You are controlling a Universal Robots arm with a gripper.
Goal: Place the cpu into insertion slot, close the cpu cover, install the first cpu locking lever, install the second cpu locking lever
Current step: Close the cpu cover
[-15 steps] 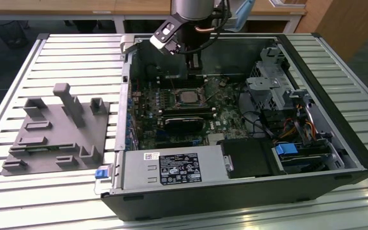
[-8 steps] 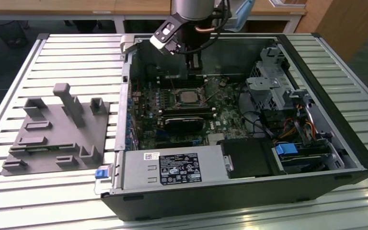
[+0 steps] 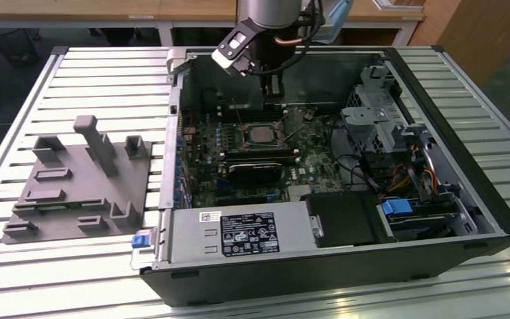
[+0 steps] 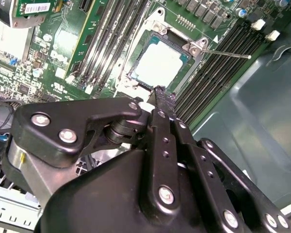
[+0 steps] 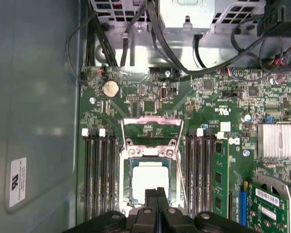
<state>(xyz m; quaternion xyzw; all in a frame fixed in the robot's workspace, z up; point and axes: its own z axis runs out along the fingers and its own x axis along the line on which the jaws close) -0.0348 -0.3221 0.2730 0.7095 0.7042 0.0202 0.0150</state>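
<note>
Gripper (image 5: 156,192): shuts fully, fingers (image 5: 151,195) pressed flat together along a hairline seam, grips nothing. Hangs over one edge of the insertion slot (image 5: 148,157) in both wrist views; cannot tell contact with that edge. In the exterior view, points straight down at the board on the side of the insertion slot away from the power supply (image 3: 237,232).

Cpu (image 5: 148,179): lies flat inside the insertion slot, pale metal top bare, square to the dark rim.

Cpu cover (image 5: 153,120): appears swung up off the insertion slot, hinged at the side opposite the fingertips, with green board visible through its cut-out. Stands between the insertion slot and the coin cell (image 5: 110,88).

Thin lever rod (image 4: 228,53): juts outward from a corner bracket of the insertion slot, across the neighbouring memory slots (image 5: 99,177).

Around: long black memory slots flank the insertion slot on two sides. Black cables (image 5: 184,63) bunch beyond the coin cell. Past one memory bank from the insertion slot sit a finned silver heatsink (image 5: 279,141) and a green expansion card (image 5: 271,201).

Computer case (image 3: 326,279): lies open on a slatted table (image 3: 104,73) and holds the board, with the power supply along the wall well apart from the insertion slot.

Grey fixture tray (image 3: 78,179): rests outside the case, well apart from the insertion slot toward the exterior view's left, and carries moulded pegs and blocks.
</note>
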